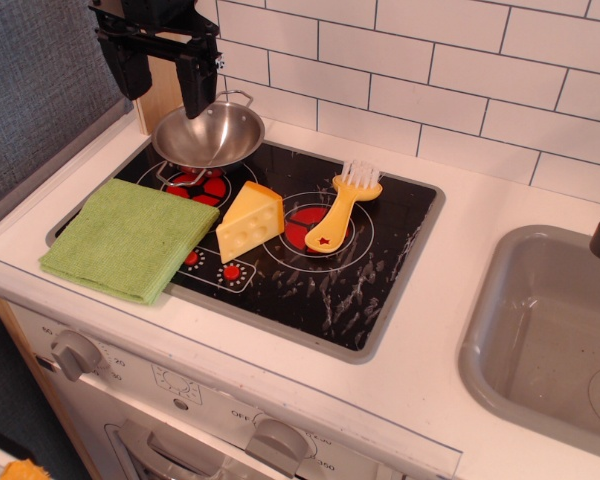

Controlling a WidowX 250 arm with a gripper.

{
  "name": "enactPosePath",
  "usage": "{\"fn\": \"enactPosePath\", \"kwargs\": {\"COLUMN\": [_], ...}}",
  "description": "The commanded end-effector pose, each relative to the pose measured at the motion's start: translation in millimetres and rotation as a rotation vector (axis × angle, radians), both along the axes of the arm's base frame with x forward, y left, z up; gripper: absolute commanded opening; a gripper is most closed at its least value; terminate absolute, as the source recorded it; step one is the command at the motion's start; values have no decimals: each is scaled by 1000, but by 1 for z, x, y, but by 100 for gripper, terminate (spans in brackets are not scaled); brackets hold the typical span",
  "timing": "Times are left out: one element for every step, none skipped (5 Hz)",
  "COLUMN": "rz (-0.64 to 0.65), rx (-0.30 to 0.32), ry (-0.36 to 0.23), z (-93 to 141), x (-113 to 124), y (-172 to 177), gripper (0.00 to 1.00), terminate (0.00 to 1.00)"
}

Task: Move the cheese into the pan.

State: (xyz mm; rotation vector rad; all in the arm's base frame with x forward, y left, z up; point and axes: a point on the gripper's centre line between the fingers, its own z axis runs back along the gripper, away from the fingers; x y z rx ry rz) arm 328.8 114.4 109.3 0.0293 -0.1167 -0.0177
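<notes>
On the white worktop [500, 215], a folded green cloth [130, 238] lies leftmost, the black hand [160, 85] hangs wide and empty above the shiny round steel pan [208, 134], and the yellow-orange holed cheese wedge [250, 221] sits beside a yellow brush-spatula [342, 206].

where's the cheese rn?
In the camera view the cheese sits near the middle of the black stovetop, between the green cloth and the yellow brush-spatula, just in front of the pan.
</notes>
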Motion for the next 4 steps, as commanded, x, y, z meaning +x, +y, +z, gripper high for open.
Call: {"fn": "enactPosePath", "kwargs": {"rz": [0, -75, -156, -197], "rx": [0, 4, -1, 1], "ry": [0, -18, -43, -6], "z": [0, 7, 14, 2], "x": [0, 1, -9, -20], "y": [0, -23, -50, -68], "gripper": [100, 100, 100, 100], "terminate": [0, 0, 0, 0]}}
